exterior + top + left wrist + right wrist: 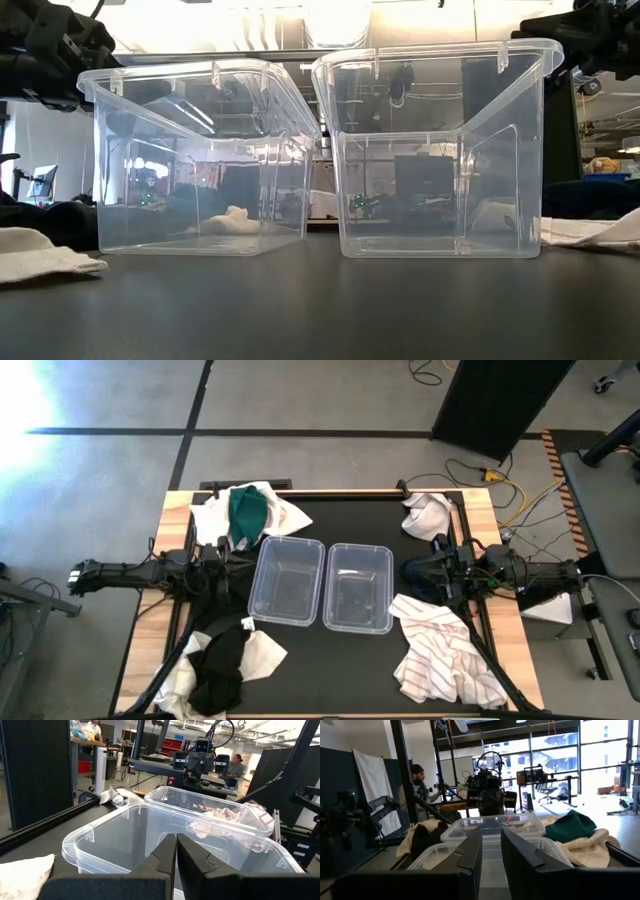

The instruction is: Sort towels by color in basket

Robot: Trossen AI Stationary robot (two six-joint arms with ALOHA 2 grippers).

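Observation:
Towels lie in four heaps on the black table. A white and dark green heap lies at the far left, and a white towel at the far right. A white towel with thin dark stripes lies at the near right, and a black and white heap at the near left. My left gripper is shut and empty, level beside the left bin; it also shows in the left wrist view. My right gripper stands narrowly open and empty beside the right bin; it also shows in the right wrist view.
The two clear plastic bins stand side by side at the table's middle, as the low view shows for the left bin and the right bin. A dark cloth lies under my right gripper. People show in the room beyond the table.

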